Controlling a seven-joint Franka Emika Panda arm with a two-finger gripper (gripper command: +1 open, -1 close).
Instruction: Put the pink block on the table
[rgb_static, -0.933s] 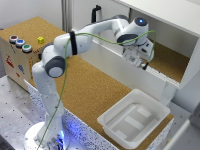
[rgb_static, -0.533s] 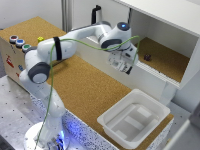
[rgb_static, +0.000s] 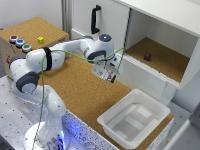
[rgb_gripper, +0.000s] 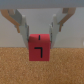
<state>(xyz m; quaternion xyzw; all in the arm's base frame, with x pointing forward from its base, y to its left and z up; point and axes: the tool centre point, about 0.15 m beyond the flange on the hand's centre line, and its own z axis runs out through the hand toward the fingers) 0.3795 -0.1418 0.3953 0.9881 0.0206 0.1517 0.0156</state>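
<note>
Above the tabletop (rgb_static: 75, 90), hand (rgb_gripper: 39, 44) grips pink block (rgb_gripper: 39, 47) between its fingers (rgb_gripper: 22, 31). Block hangs clear of the cork. Bin (rgb_static: 131, 122) sits nearby.

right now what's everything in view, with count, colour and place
pink block: 1, pinkish red, held between the claw's fingers above the table
table: 1, brown cork top with white speckled edge, centre
tub: 1, white, on the table at the exterior view's right end
box: 1, cork-topped, at the exterior view's left
buttons: 3, on the box top
yellow block: 1, yellow, on the box top
cabinet: 1, white with cork floor, behind the table
dark block: 1, dark purple, on the cabinet floor
arm: 1, white
claw: 1, shut on the pink block
</note>
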